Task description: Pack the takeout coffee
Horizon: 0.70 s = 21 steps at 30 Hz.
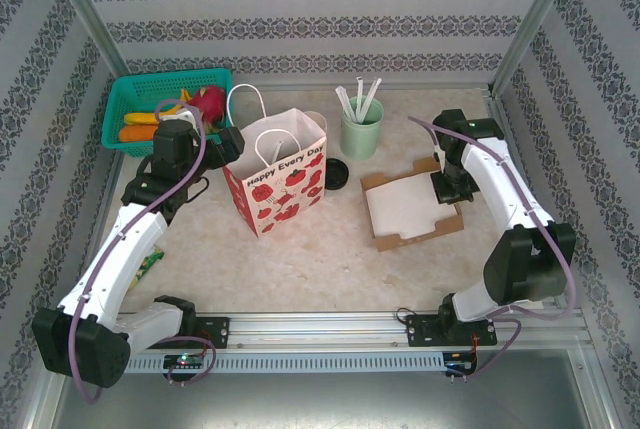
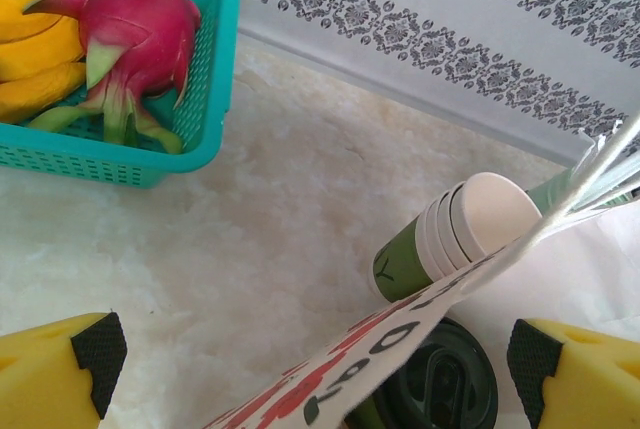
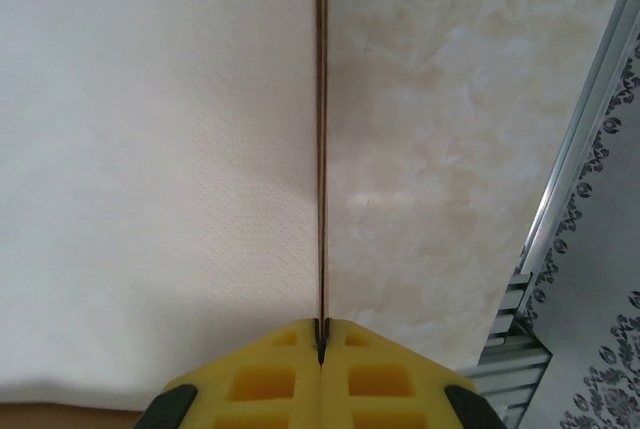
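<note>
Plainly packed already. Takeout coffee stands inside the paper bag. Bag upright, mouth open, handles up.

Left to do, by my reckoning: nothing more with the cup, it is already in.

Left gripper hangs at the bag's far left corner, jaws spread wide, holding nothing. In the overhead view the bag hides the coffee inside it. From the left wrist, the cup's black lid shows low between the spread fingers, past the bag's printed edge and nearer the right-hand finger; no contact.

Right gripper is well apart to the right, pinched tight on the upright edge of the cardboard tray, not on the coffee.
</note>
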Each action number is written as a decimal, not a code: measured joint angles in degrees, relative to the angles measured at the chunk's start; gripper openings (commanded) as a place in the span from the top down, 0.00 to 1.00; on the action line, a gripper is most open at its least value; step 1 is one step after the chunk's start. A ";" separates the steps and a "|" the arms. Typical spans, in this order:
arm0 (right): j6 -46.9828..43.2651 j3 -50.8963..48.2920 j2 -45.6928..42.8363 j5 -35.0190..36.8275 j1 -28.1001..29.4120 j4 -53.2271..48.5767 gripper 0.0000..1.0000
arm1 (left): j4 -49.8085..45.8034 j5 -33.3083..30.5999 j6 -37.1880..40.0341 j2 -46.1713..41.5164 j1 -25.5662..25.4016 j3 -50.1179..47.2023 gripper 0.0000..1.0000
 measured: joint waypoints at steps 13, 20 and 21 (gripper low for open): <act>1.57 -7.78 0.92 -7.91 6.67 8.35 0.90 | -3.65 2.84 -5.09 5.70 0.00 4.13 0.06; 3.54 -7.85 4.63 -13.27 6.67 10.82 0.70 | -5.64 4.79 -7.13 8.07 0.00 6.05 0.28; 3.67 -7.82 4.42 -14.32 6.67 11.08 0.65 | -5.70 5.20 -6.99 8.81 0.00 6.54 0.30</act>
